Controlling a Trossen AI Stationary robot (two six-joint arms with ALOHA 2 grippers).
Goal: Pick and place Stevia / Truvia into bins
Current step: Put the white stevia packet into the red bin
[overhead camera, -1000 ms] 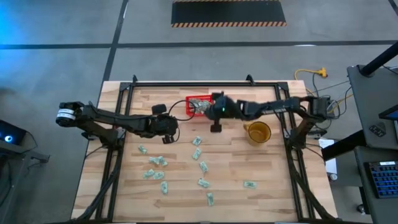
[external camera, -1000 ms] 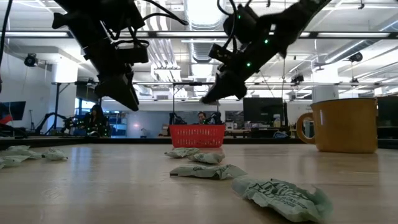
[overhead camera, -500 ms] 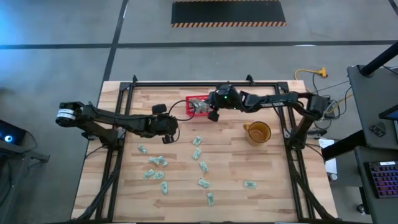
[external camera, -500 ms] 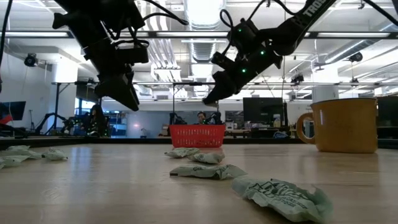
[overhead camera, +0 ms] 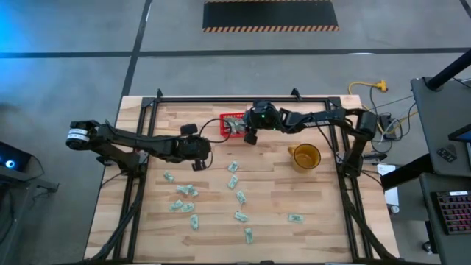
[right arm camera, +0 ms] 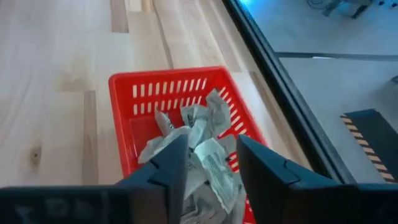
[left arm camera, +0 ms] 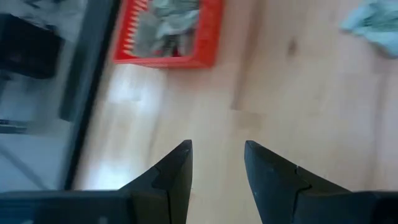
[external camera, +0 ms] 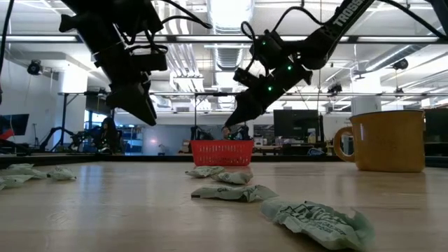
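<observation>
The red basket stands near the table's far edge and holds several crumpled Stevia sachets. My right gripper hangs open just above the basket's right part, with nothing gripped between its fingers. Several more pale green sachets lie flat on the wood in the middle and near-left of the table. My left gripper waits open above the table, left of the basket, with nothing between its fingers.
A yellow mug stands right of the basket, close to my right arm. A black frame rail runs along the table's far edge just behind the basket. Bare wood lies between the basket and the loose sachets.
My right gripper has travelled from above the middle of the table toward the far edge, and now hangs over the red basket. My left arm has kept still.
</observation>
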